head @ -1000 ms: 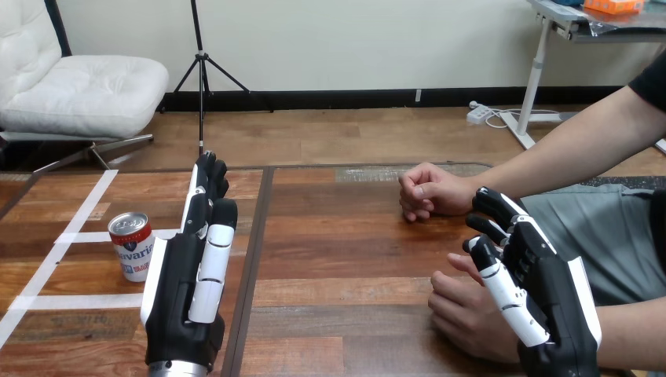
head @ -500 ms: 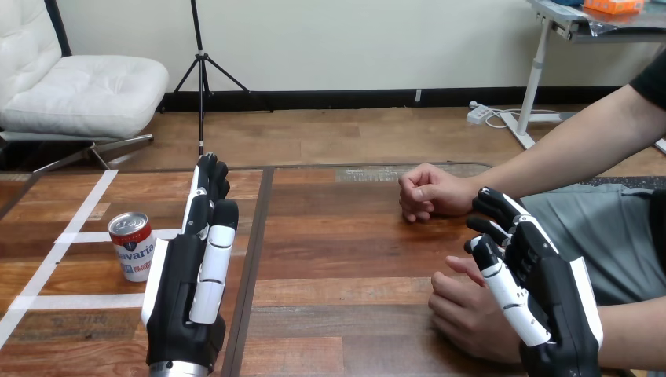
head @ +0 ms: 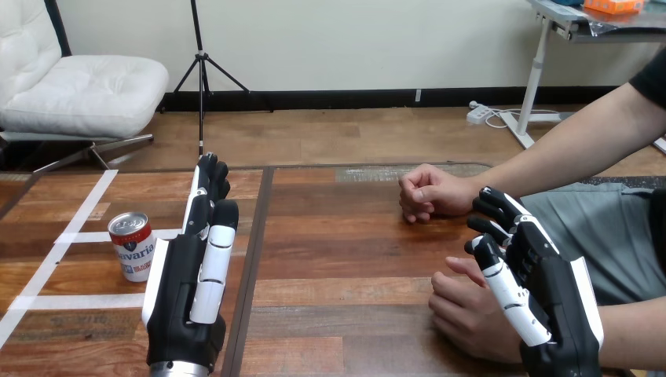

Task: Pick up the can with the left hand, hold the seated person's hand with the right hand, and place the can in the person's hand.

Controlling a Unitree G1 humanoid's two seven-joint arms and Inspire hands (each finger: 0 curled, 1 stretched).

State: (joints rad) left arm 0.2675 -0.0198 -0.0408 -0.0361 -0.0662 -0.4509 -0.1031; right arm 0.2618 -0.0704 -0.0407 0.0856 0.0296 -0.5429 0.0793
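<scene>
In the head view, the can is standing upright on the bench, just beside the left hand at its 9 o'clock and apart from it. That hand is standing edge-on with its fingers straight and is gripping nothing. A sideways sweep with the fingers this flat is likely to tip the can or push it toward 9 o'clock before the thumb gets round it.

The right hand is hanging with relaxed, partly curled fingers at the 3 o'clock side of the person's nearer hand and is holding nothing; whether they are touching I cannot tell. That hand is lying loosely curled, knuckles up, so a can set there is likely to roll off. Closing too hard risks pinching it. The person's farther hand, a loose fist at 12 o'clock, may be mistaken for the target.
</scene>
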